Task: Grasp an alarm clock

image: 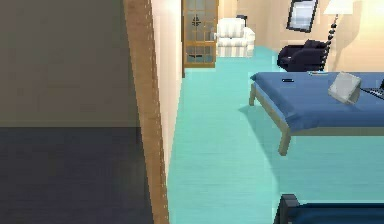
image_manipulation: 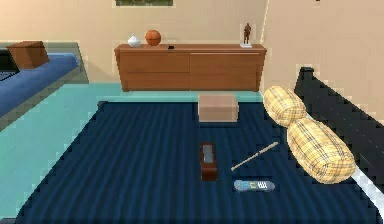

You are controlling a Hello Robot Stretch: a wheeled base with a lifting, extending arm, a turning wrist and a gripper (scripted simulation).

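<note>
One dark brown block (image_manipulation: 209, 160), maybe the alarm clock, is sitting mid-bed (image_manipulation: 120, 150) toward its near edge, a remote (image_manipulation: 253, 186) just beside. I'm failing to tell the gripper's state.

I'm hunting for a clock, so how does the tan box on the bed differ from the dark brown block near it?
The tan box is pale and broad; the dark brown block is narrow and long. The box lies nearer the dresser; the block lies nearer the remote. Both rest on the blue bedcover.
</note>
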